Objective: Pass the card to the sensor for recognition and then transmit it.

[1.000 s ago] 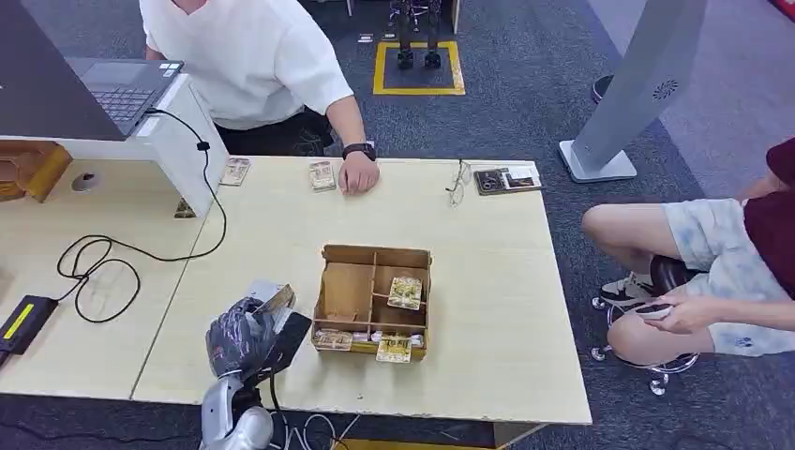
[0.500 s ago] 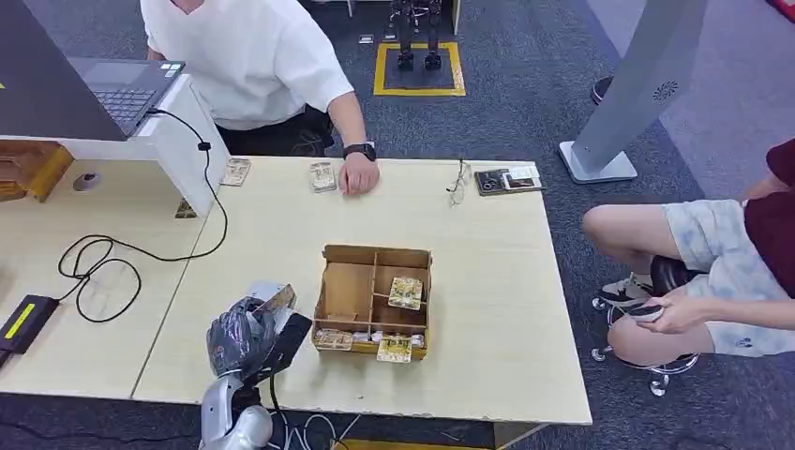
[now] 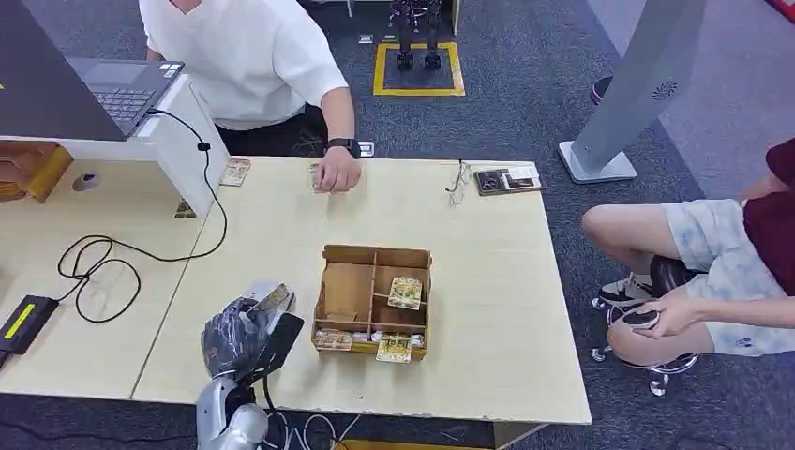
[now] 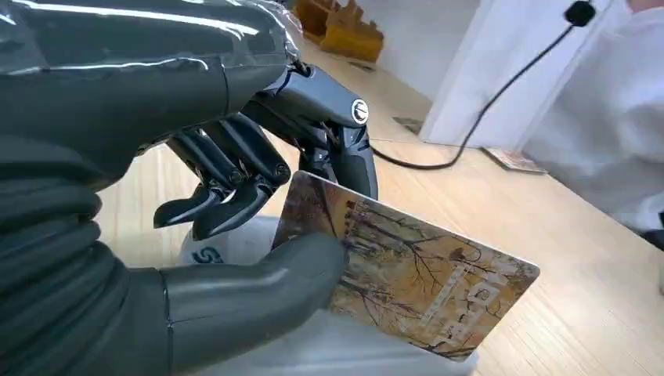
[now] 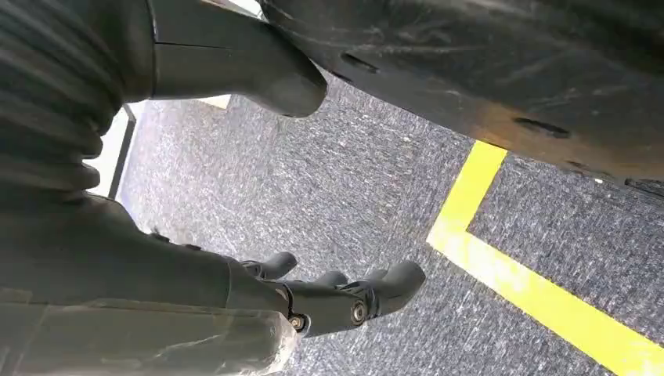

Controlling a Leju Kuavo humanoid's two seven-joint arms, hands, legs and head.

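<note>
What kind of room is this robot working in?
Probably an office or lab set up for testing. Pale wooden tables stand on grey carpet, with a laptop and trailing cable, yellow floor markings, and a person seated opposite while the left hand holds a card.

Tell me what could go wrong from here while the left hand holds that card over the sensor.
The left hand holds the card by one corner only, between thumb and fingers, so it might twist or slip.
The card sits tilted above the white sensor, so the reading may fail.
The wooden box stands close beside the hand; a sideways swing during the handover could knock it.
</note>
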